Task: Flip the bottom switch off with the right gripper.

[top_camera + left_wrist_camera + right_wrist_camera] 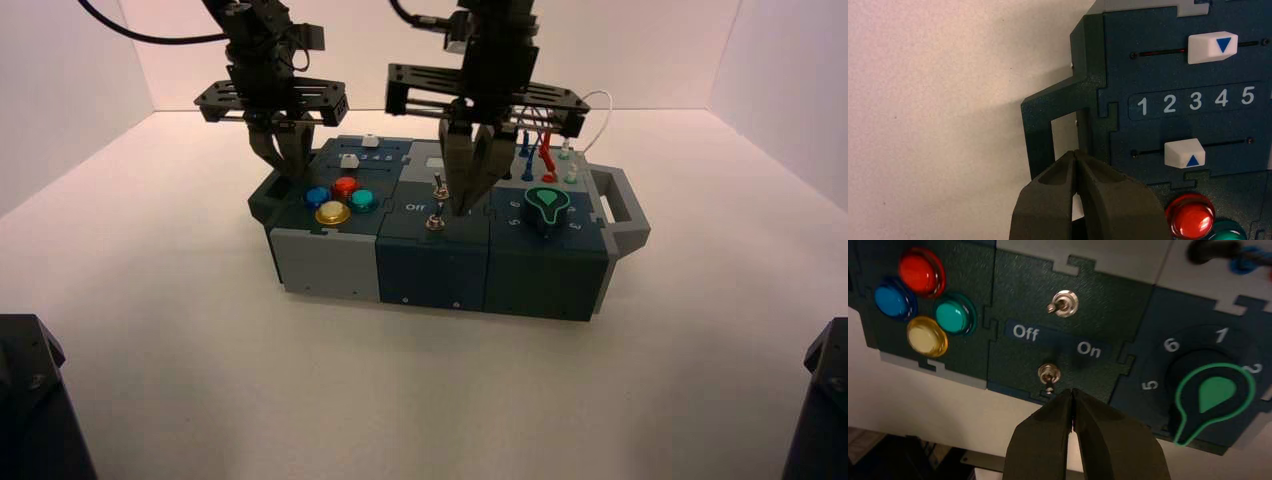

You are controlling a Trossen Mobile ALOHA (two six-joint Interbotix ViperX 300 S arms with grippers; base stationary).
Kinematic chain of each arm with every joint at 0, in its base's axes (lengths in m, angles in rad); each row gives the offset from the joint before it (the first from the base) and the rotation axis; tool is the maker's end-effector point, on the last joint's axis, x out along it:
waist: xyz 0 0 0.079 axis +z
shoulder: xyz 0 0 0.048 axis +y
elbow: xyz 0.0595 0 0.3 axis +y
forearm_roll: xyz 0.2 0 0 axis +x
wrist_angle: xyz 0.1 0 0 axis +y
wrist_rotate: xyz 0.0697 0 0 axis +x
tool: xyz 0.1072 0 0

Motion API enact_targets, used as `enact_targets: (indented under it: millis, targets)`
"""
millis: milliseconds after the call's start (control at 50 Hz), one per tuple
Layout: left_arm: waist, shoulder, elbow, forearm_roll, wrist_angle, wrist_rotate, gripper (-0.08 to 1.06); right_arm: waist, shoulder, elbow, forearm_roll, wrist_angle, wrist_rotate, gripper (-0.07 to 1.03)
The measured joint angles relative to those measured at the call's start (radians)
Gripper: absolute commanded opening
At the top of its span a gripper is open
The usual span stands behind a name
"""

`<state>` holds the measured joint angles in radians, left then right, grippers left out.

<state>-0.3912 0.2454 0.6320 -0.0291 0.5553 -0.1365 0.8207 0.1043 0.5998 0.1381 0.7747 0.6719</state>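
The bottom switch (435,222) (1049,374), a small silver toggle on a round nut, sits in the middle panel at the box's front edge, below the white "Off" and "On" lettering. Its lever sticks up, leaning toward "On". My right gripper (462,208) (1072,391) is shut and empty. Its tips hang just beside the lever on the "On" side, and I cannot tell whether they touch it. A twin toggle (1064,303) stands behind the lettering, leaning toward "Off". My left gripper (285,168) (1075,152) is shut and empty above the box's left handle.
The box (430,265) carries red (921,271), blue, yellow and green buttons on its left part, with two white sliders (1184,153) and a 1-to-5 scale behind them. On its right part are a green-edged knob (1215,397) and red and blue wires (545,150). A grey handle (625,210) sticks out on the right.
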Motion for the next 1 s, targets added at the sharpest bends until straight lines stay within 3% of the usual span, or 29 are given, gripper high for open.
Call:
enact_targets:
  millis: [720, 1000]
  targets:
    - [0.000, 0.000, 0.002, 0.000, 0.000, -0.002, -0.03, 0.028, 0.032, -0.038, -0.005, 0.020, 0.008, -0.02]
    - [-0.002, 0.000, 0.000, 0.000, 0.000, -0.002, -0.03, 0.025, -0.005, 0.014, -0.008, 0.018, 0.008, -0.02]
